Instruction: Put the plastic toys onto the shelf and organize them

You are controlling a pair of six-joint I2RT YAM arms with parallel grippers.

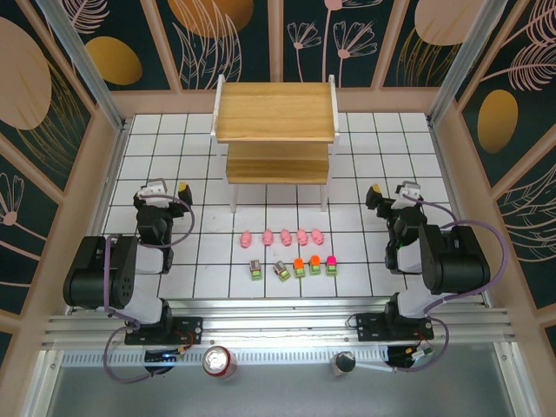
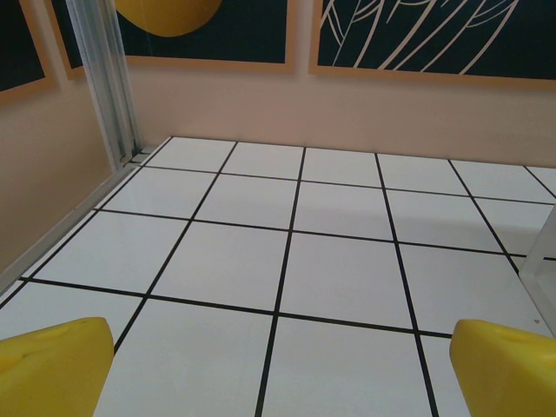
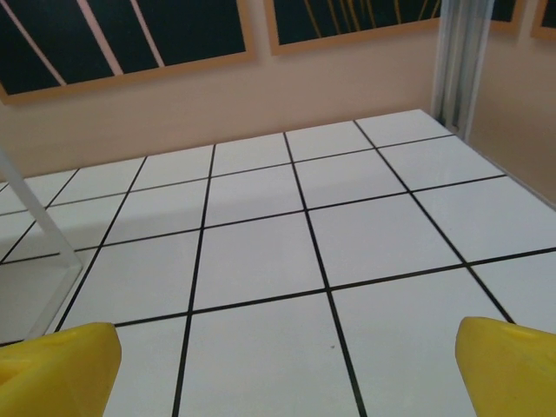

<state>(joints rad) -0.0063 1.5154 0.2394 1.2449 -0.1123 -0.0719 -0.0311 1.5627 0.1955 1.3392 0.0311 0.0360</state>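
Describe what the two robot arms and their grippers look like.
The left arm and right arm are chunky black segments with white joint sections, each looped by a thin purple cable. The left gripper and right gripper have blunt yellow fingers.

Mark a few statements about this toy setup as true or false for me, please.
1. Five pink pigs stand in a row on the tiled table in front of the shelf. True.
2. A toy already sits on the shelf. False: all toys are on the table.
3. The left pincer and right pincer are open, holding nothing. True.
4. The blocky pieces lie closer to the shelf than the pigs. False: the pigs lie between them and the shelf.
5. The red soda can stands on the shelf. False: it stands off the tiles, at the near edge.
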